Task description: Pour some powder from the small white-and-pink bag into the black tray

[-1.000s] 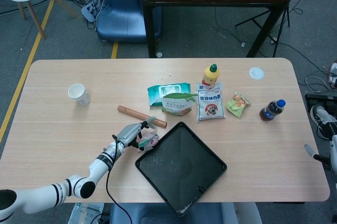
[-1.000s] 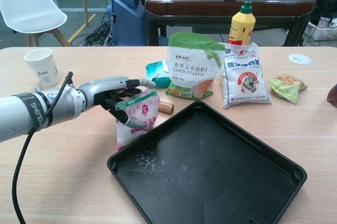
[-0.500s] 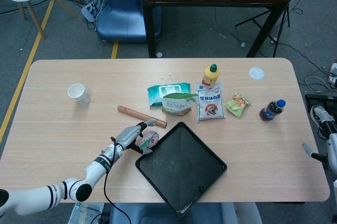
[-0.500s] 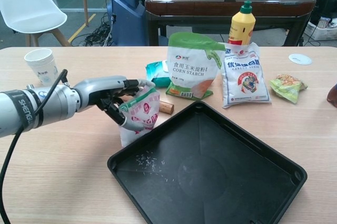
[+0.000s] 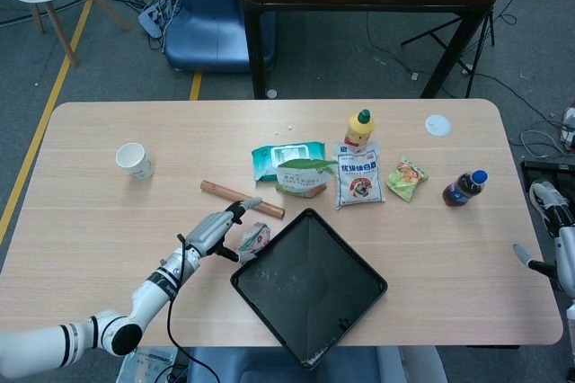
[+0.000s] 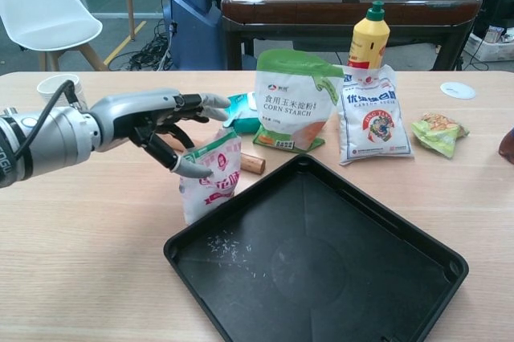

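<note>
L robot hand (image 6: 165,124) lifted off, fingers spread, bag (image 6: 209,177) upright, powder specks in tray (image 6: 418,234).

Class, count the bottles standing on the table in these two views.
2. A yellow bottle with a green cap stands behind the white bag; a dark bottle with a blue cap stands near the table's right edge.

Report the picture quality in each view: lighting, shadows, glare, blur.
Head view: even overhead light, soft shadows, all sharp; the black tray shows a faint sheen. Chest view: the left hand and the small white-and-pink bag are crisp, the rear table top carries bright ceiling-light glare, and the straight table edges bow slightly from the wide lens.
</note>
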Robot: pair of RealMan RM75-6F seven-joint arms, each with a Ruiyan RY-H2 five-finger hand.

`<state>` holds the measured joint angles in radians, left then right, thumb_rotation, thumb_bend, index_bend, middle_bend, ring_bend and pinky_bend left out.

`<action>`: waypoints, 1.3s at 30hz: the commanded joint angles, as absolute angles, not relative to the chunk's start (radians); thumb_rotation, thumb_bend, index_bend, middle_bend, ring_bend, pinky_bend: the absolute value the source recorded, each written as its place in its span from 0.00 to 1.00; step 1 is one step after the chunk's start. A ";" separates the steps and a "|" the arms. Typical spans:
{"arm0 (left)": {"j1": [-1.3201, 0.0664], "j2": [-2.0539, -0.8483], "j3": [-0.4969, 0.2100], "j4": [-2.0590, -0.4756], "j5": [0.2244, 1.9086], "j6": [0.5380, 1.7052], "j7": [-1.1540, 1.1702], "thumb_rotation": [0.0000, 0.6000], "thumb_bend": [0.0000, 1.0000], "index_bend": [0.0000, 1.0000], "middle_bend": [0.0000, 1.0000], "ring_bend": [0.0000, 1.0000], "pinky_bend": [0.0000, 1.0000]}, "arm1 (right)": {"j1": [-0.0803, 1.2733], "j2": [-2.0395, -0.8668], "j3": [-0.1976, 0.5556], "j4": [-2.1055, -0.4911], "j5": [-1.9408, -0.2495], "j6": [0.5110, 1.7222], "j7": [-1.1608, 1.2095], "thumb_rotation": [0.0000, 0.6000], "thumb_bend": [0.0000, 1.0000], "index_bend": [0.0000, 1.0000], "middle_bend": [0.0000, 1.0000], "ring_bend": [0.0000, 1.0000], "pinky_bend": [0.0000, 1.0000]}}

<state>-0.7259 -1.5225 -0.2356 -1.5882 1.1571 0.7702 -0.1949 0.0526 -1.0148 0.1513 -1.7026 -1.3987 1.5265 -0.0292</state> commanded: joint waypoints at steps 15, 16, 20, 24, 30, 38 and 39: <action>-0.639 -1.322 -0.238 -1.765 1.248 0.950 -0.193 1.00 0.17 0.00 0.05 0.00 0.20 | 0.066 -1.007 0.154 -1.705 -1.386 1.501 -0.031 1.00 0.16 0.07 0.22 0.10 0.12; -0.626 -1.301 -0.240 -1.772 1.245 0.969 -0.197 1.00 0.17 0.00 0.05 0.00 0.20 | 0.068 -1.005 0.154 -1.704 -1.386 1.497 -0.030 1.00 0.16 0.07 0.22 0.10 0.12; -0.569 -1.255 -0.240 -1.771 1.238 1.053 -0.206 1.00 0.17 0.00 0.05 0.00 0.20 | 0.073 -0.996 0.147 -1.701 -1.396 1.482 -0.016 1.00 0.16 0.08 0.22 0.10 0.12; -0.507 -1.216 -0.224 -1.759 1.229 1.133 -0.185 1.00 0.17 0.00 0.05 0.00 0.20 | 0.081 -0.982 0.133 -1.697 -1.419 1.458 0.013 1.00 0.16 0.08 0.22 0.10 0.12; -0.396 -1.210 -0.165 -1.719 1.243 1.323 -0.008 1.00 0.17 0.03 0.05 0.00 0.20 | 0.099 -0.970 0.116 -1.683 -1.458 1.429 0.038 1.00 0.16 0.08 0.22 0.10 0.12; -0.274 -1.227 -0.079 -1.723 1.272 1.488 0.202 1.00 0.17 0.05 0.05 0.00 0.12 | 0.121 -0.979 0.090 -1.672 -1.514 1.404 0.050 1.00 0.17 0.08 0.20 0.10 0.12; -0.256 -1.231 -0.071 -1.731 1.279 1.514 0.224 1.00 0.17 0.05 0.05 0.00 0.11 | 0.123 -0.983 0.087 -1.671 -1.528 1.409 0.055 1.00 0.17 0.08 0.20 0.10 0.12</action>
<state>-0.2948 -1.2231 -0.0984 -1.7228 1.2631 1.4702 0.1816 0.1193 -0.9780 0.0925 -1.6724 -1.5159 1.4075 0.0503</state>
